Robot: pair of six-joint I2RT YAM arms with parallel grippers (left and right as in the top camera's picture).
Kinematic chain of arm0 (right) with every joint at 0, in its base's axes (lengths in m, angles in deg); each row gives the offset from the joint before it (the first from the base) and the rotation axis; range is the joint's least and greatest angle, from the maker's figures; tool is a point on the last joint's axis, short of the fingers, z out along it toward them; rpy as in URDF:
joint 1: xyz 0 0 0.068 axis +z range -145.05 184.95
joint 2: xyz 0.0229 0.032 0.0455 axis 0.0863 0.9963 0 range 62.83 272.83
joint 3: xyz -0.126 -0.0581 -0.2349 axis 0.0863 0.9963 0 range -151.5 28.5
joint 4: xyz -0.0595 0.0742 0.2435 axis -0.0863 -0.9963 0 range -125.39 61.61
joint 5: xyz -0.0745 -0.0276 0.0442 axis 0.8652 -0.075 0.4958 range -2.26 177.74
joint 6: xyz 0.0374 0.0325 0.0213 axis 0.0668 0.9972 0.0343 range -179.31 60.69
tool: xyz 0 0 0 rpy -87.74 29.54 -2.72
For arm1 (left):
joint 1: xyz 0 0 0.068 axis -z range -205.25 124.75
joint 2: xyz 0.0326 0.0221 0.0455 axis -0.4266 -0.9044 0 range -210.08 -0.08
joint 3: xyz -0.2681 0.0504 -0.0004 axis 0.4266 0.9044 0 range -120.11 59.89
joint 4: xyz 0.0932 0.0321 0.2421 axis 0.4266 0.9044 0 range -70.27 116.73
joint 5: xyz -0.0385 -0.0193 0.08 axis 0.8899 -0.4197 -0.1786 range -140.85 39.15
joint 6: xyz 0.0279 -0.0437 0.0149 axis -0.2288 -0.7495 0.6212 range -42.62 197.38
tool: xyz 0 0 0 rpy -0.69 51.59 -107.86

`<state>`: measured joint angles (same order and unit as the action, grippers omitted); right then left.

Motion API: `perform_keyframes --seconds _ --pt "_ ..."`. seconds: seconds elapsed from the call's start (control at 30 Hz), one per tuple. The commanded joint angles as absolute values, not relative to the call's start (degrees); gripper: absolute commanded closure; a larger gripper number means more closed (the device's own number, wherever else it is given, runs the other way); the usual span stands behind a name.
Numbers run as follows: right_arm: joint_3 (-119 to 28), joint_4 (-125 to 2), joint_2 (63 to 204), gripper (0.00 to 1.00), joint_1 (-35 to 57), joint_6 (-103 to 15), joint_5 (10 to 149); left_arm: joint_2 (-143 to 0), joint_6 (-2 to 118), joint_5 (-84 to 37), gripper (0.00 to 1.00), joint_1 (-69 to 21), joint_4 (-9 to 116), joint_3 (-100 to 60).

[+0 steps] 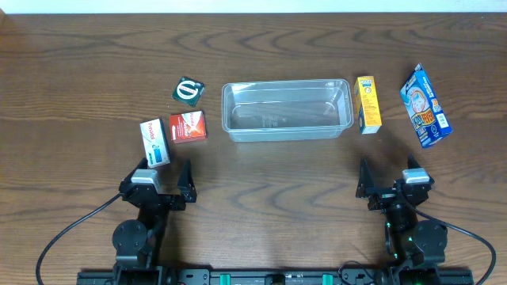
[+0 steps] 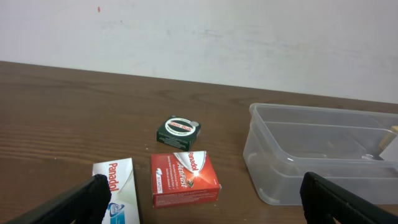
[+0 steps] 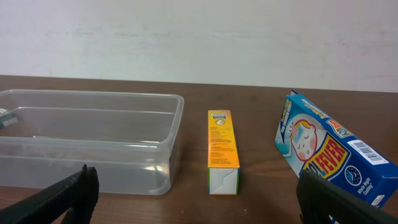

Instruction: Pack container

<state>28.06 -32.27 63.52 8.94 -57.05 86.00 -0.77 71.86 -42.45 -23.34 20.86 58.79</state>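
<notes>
The clear plastic container [image 1: 287, 109] stands empty at the table's middle back; it also shows in the left wrist view [image 2: 323, 152] and the right wrist view [image 3: 93, 140]. Left of it lie a green box [image 1: 188, 89], a red box [image 1: 188, 127] and a white-blue Panadol box [image 1: 154, 141]. Right of it lie a yellow box [image 1: 367, 104] and a blue fever-patch box [image 1: 425, 106]. My left gripper [image 1: 162, 184] is open and empty near the front edge, in front of the Panadol box. My right gripper [image 1: 390, 180] is open and empty, in front of the yellow box.
The wooden table [image 1: 269, 182] runs to a white wall at the back. Black cables trail from both arm bases at the front edge.
</notes>
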Motion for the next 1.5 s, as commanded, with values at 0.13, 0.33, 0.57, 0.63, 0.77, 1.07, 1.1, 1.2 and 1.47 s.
perform_keyframes --seconds 0.13,0.33,0.57,0.63,0.77,1.07,1.1,1.2,1.47 --pt "28.19 -32.46 63.15 0.01 9.31 -57.85 85.76 -0.38 72.45 -41.83 0.02 -23.58 22.91 59.66" --pt "28.19 -32.46 63.15 0.01 9.31 -57.68 85.80 -0.38 72.45 -41.83 0.02 -23.58 22.91 59.66" --pt "28.19 -32.27 63.15 0.01 9.31 -57.68 85.80 -0.38 72.45 -41.83 0.02 -23.58 22.91 59.66" --pt "28.19 -32.24 63.15 0.01 9.31 -57.68 85.80 -0.38 72.45 -41.83 0.02 -23.58 22.91 59.66" --pt "28.19 -31.50 63.15 0.01 9.31 -57.66 85.76 -0.38 72.45 -41.83 0.02 -23.58 22.91 59.66" --pt "25.63 -31.94 63.17 0.01 9.31 -57.44 83.99 -0.38 72.45 -41.83 0.02 -23.58 22.91 59.66" --pt "24.43 -33.14 63.26 0.01 9.31 -57.13 84.05 -0.38 72.45 -41.83 0.02 -23.58 22.91 59.66" --pt "19.60 -37.40 64.99 0.01 9.31 -57.02 84.08 -0.38 72.45 -41.83 0.02 -23.58 22.91 59.66" --pt "0.98 -43.76 84.77 0.01 9.29 -57.24 82.00 -0.38 72.45 -41.83 0.02 -23.58 22.91 59.66"
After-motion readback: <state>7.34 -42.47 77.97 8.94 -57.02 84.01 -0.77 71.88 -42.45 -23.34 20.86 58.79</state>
